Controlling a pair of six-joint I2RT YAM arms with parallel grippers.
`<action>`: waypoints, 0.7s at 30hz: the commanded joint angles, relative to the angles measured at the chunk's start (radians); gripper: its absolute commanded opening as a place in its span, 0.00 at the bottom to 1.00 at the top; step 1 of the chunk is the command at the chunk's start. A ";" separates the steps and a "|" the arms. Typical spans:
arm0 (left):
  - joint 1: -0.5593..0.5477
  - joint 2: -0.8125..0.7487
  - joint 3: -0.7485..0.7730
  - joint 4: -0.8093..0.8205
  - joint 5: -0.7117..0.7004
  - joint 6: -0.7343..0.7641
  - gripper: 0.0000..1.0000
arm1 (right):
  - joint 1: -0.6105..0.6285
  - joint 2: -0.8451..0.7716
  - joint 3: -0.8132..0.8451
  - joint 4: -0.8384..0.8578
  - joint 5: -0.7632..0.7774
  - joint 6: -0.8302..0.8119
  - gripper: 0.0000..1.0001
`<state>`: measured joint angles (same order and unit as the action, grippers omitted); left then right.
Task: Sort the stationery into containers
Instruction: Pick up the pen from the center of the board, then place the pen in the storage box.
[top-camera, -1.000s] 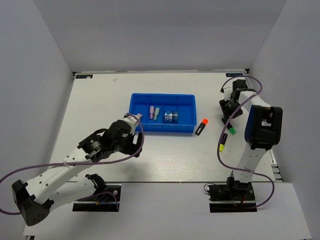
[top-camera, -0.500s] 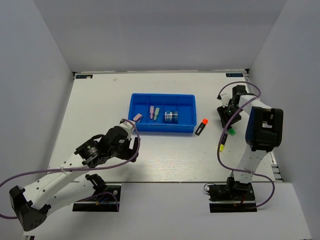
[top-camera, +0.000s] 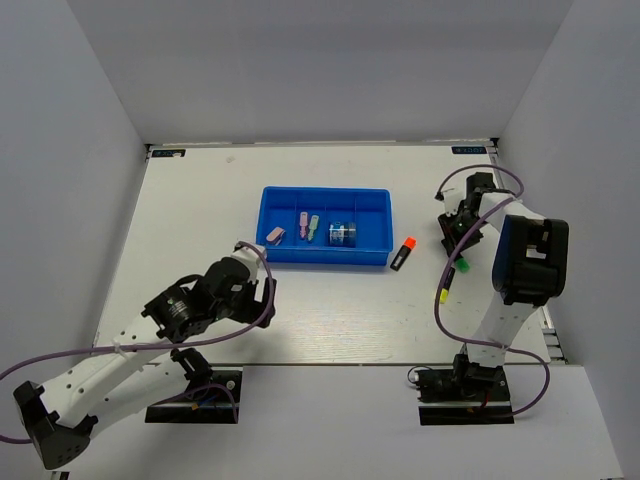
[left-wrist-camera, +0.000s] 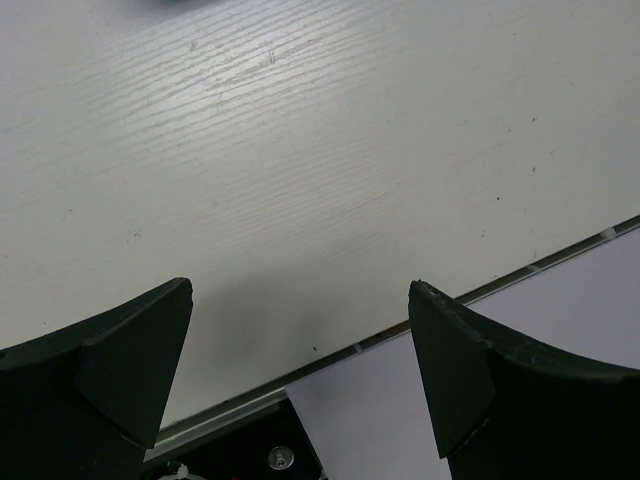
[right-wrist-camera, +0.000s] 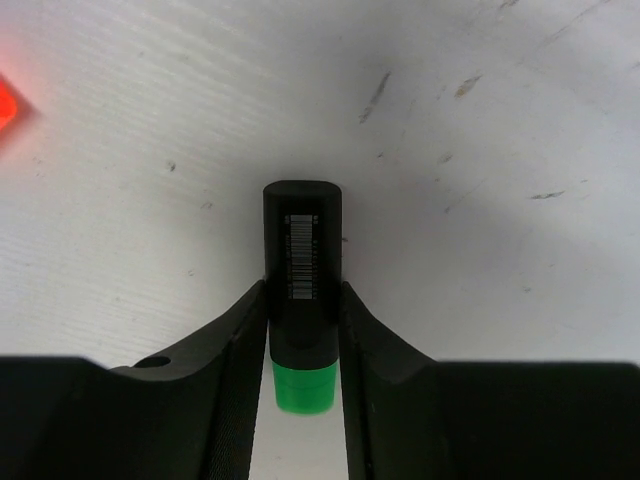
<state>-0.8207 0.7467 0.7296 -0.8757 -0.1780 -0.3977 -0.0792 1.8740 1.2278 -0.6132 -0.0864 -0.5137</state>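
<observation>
Right gripper (right-wrist-camera: 303, 300) clamped on green highlighter (right-wrist-camera: 303, 240); pick step. Left gripper (left-wrist-camera: 300, 310) wide, empty. Next, likely: lift, carry to tray (top-camera: 372, 228), release.

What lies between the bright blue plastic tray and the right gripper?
One short black orange-capped highlighter; the top external view shows it.

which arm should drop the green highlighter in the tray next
Right. The right gripper is closed on the green highlighter, just right of the blue tray; the left gripper is open and empty over the table.
</observation>
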 joint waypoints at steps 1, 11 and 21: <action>0.000 -0.010 -0.015 0.013 0.032 -0.015 0.99 | 0.001 0.002 -0.002 -0.138 -0.099 0.012 0.00; 0.000 0.046 -0.032 0.061 0.069 -0.035 0.99 | 0.122 -0.133 0.297 -0.296 -0.505 0.274 0.00; 0.000 0.086 -0.032 0.104 0.098 -0.070 0.99 | 0.310 0.037 0.561 -0.206 -0.411 0.728 0.00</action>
<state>-0.8204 0.8295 0.7002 -0.8169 -0.1066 -0.4469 0.1951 1.8523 1.7489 -0.8402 -0.5507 0.0105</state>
